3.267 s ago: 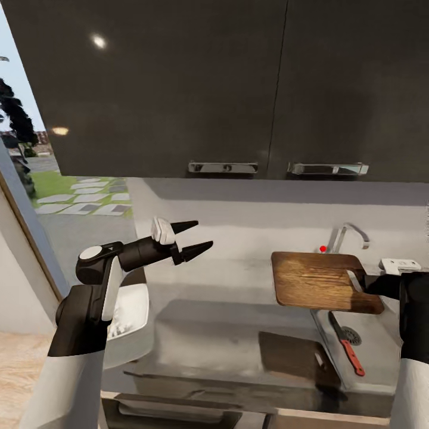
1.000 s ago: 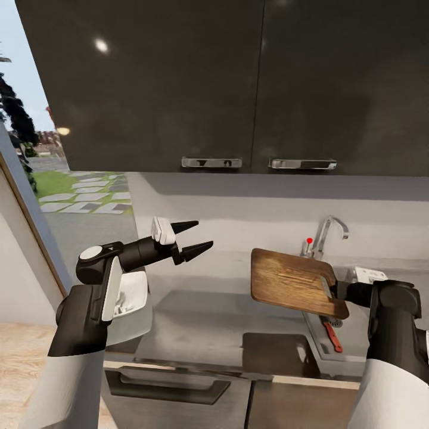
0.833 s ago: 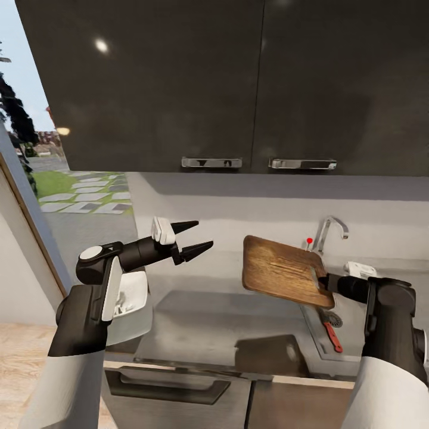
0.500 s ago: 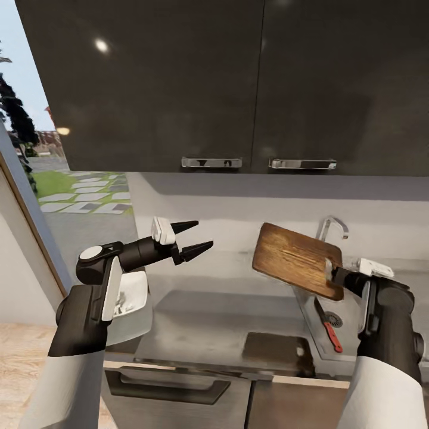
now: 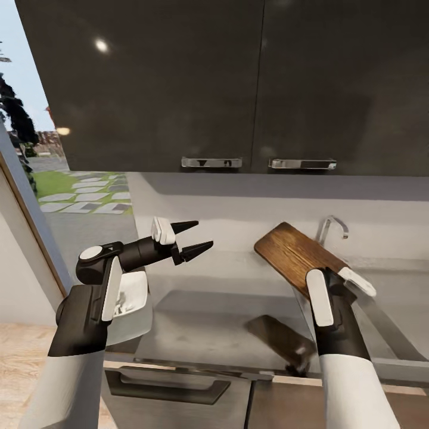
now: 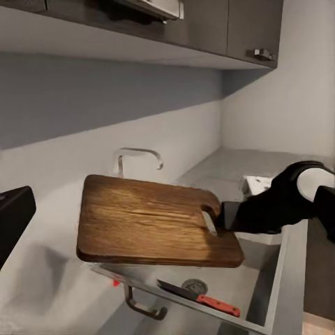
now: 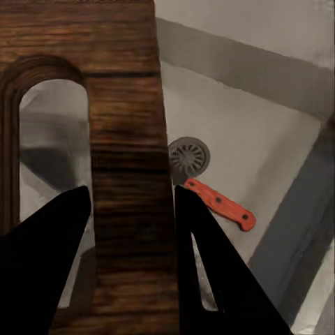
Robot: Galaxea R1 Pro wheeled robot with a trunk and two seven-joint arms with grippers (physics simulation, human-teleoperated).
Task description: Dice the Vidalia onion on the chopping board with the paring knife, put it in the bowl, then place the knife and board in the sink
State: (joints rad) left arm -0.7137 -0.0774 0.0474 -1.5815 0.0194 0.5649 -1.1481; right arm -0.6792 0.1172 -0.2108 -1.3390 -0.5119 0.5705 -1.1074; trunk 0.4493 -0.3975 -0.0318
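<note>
My right gripper (image 7: pixel 130 197) is shut on the handle end of the dark wooden chopping board (image 5: pixel 290 253), its fingers (image 7: pixel 43 269) clamping the strip beside the slot. The board (image 6: pixel 150 220) hangs tilted above the sink (image 5: pixel 390 333). In the basin (image 7: pixel 272 150) the red-handled paring knife (image 7: pixel 222 204) lies next to the drain (image 7: pixel 188 157); the same knife (image 6: pixel 202 299) appears in the left wrist view. My left gripper (image 5: pixel 189 238) is open and empty above the countertop (image 5: pixel 202 325). The white bowl (image 5: pixel 132 296) sits behind my left arm. The onion is out of view.
Dark wall cabinets (image 5: pixel 179 83) with chrome handles (image 5: pixel 211 162) hang close overhead. A window (image 5: pixel 36 179) with a garden outside is at the left. The counter's front edge and a drawer (image 5: pixel 173 387) lie below my arms.
The right arm has turned the board clockwise at about the same height, and the forearm has swung in front of it. The left arm has stayed still. Earlier the camera shifted.
</note>
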